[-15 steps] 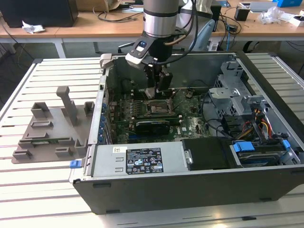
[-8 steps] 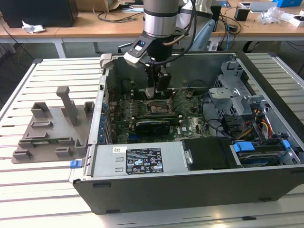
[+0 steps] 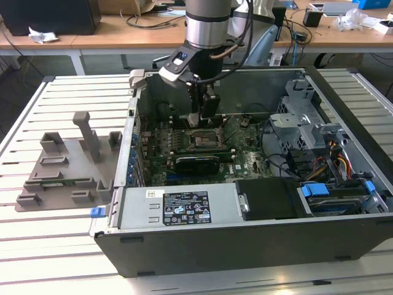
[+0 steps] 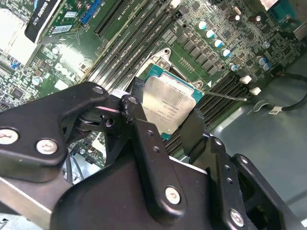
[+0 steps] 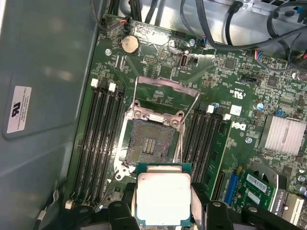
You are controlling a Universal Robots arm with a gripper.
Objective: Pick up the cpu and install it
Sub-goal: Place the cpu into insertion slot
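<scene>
Holding the cpu (image 5: 163,199) by two opposite edges between the fingers (image 4: 194,132) of the tool (image 4: 167,111): narrowed onto the chip, silvery top up, green rim visible in both wrist views. Carries the chip flat, probably to meet the contacts squarely rather than on a corner. Hangs just beside the socket (image 5: 150,141), apart from it and not yet seated, offset to one side of the opening in the first wrist view.

Socket: bare, with the dark contact field exposed and the metal load frame (image 5: 165,87) swung up and back, evidently to leave the way in clear. Flanked by memory slots (image 5: 98,136) on both sides. Sits on the motherboard (image 3: 245,163) inside the open computer case (image 3: 245,252), laid on its side on the slatted desk (image 3: 37,246), presumably for access from above.

Holder tray (image 3: 61,169): grey, on the desk at the exterior view's left, well apart from the socket.
</scene>
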